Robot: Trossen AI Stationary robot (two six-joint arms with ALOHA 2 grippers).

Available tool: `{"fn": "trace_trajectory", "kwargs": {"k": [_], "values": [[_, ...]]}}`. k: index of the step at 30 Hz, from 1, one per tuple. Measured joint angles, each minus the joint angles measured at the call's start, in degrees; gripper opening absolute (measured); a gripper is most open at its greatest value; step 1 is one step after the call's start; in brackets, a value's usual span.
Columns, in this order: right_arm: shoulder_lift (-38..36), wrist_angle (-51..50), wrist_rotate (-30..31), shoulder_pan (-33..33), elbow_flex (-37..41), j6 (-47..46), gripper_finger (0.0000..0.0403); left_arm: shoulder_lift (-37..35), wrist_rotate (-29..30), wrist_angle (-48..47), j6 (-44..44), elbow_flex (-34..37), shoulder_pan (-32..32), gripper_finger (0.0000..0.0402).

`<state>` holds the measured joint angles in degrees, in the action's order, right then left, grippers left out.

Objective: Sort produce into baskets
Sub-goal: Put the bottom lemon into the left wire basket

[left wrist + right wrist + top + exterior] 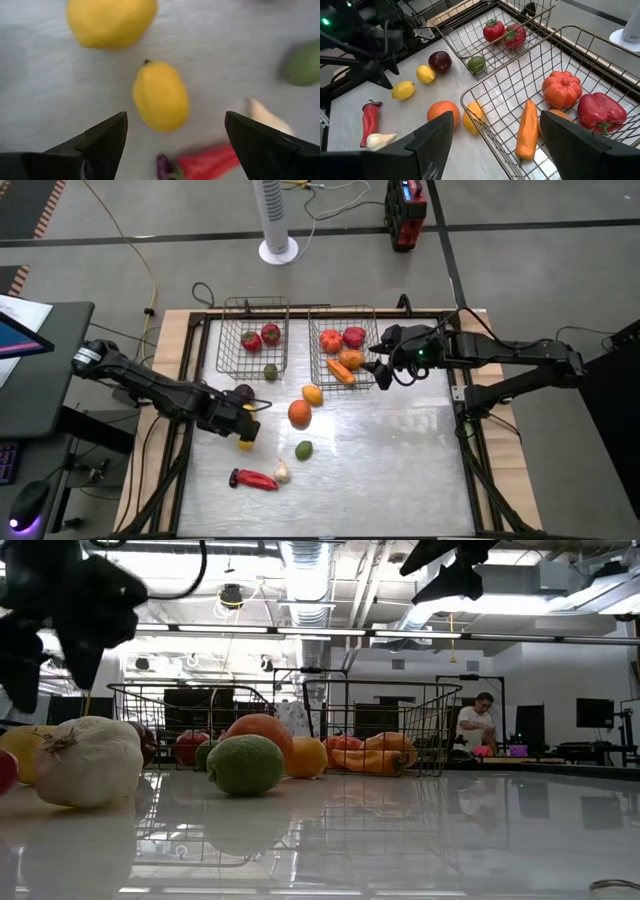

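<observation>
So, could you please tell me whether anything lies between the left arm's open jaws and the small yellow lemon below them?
Nothing visible does. The left gripper hovers open directly over the lemon, with bare table between the jaws and the fruit. The second yellow fruit and the red chili lie off to the sides, apart from it.

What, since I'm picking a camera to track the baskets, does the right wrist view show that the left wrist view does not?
Only the right wrist view shows both baskets, with the carrot and red pepper in the nearer one. Only the left wrist view shows the loose green lime, seen past the open left gripper. Both show two yellow lemons, the red chili and the garlic.
</observation>
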<state>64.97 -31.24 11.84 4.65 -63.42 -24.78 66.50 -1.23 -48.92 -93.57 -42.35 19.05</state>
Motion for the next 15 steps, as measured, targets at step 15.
{"fn": "trace_trajectory", "kwargs": {"k": [15], "values": [[0.0,0.0,-0.2,-0.6,0.0,-0.2,0.0322,15.2,-0.3,1.5,7.7,0.0,0.5,0.0309]]}}
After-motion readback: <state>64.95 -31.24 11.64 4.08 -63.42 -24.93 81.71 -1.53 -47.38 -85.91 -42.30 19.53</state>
